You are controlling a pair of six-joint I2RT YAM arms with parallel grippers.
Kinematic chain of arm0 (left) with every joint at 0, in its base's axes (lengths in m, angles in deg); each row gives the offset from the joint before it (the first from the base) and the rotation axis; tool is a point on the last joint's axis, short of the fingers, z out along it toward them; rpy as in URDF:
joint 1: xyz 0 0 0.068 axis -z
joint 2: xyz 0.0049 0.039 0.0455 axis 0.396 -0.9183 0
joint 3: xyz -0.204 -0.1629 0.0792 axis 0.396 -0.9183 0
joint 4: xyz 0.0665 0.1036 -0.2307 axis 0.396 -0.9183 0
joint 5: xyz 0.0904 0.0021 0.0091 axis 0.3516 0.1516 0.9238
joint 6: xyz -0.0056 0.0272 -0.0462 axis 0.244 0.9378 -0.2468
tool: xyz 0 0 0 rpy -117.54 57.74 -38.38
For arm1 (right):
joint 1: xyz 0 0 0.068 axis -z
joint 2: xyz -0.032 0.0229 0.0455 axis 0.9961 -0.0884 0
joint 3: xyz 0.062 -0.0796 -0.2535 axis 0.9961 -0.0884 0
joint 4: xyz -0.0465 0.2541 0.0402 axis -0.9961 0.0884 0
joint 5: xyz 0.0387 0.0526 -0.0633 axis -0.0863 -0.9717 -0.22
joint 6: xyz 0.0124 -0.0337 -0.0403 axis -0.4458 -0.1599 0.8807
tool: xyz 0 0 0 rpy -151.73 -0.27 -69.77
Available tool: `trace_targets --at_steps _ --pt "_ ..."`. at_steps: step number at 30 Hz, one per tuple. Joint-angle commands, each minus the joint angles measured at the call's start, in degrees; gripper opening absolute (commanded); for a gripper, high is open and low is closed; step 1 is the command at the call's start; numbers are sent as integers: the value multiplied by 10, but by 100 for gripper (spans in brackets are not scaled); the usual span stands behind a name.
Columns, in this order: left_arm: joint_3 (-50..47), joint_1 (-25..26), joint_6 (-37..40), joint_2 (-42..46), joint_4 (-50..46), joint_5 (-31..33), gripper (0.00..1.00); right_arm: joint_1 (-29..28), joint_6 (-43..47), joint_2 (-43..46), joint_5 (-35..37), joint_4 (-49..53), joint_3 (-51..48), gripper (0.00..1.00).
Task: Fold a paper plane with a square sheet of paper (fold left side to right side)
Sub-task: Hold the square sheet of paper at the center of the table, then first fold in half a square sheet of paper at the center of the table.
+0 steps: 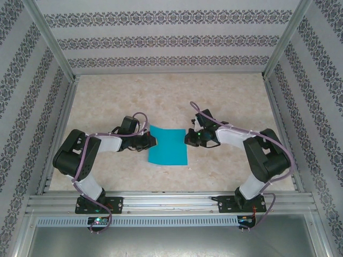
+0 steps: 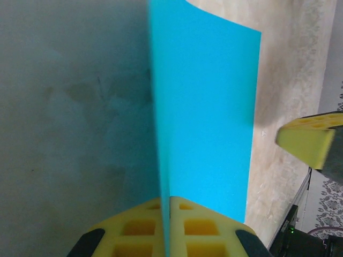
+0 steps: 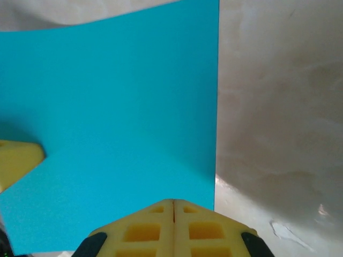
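Locate the square sheet of paper at the middle of the table, directly between the two grippers. Identify as plain teal-blue, matte and unmarked, with no crease visible on the exposed face. Note in the top view a roughly square outline, slightly skewed, with the left edge at the left gripper and the right edge at the right gripper. Check in the left wrist view the left gripper clamped on the left edge of the sheet: yellow pads pressed together, paper pinched in the seam and seen edge-on there, then lifting off the table and bowing away toward the right. Note one yellow finger of the right gripper just beyond the sheet's opposite edge. Check in the right wrist view the right gripper fully closed, yellow pads meeting with no gap, tips at the edge of the sheet close to one corner. Treat any grasp on the paper here as not determinable, given the sheet seen face-on rather than in the seam. Note one edge bowed in a shallow curve, another straight against the beige marbled table
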Motion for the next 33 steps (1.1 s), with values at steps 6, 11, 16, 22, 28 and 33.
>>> trace_targets --at_steps 6,11,16,22,28,33 --pt "13 4 11 13 -20 -6 16 -17 -16 -56 35 31 30 1" --pt "19 4 -4 28 -14 -23 36 -19 -5 -67 44 50 29 3" --pt "29 4 -30 45 3 -42 45 -21 5 -75 55 65 32 4" --pt "46 15 -47 50 17 -66 50 -24 8 -78 55 63 37 6" --pt "62 42 -70 23 53 -75 52 -26 4 -79 48 46 35 6" --pt "80 63 -79 -6 72 -72 52 -28 2 -78 42 36 33 6"
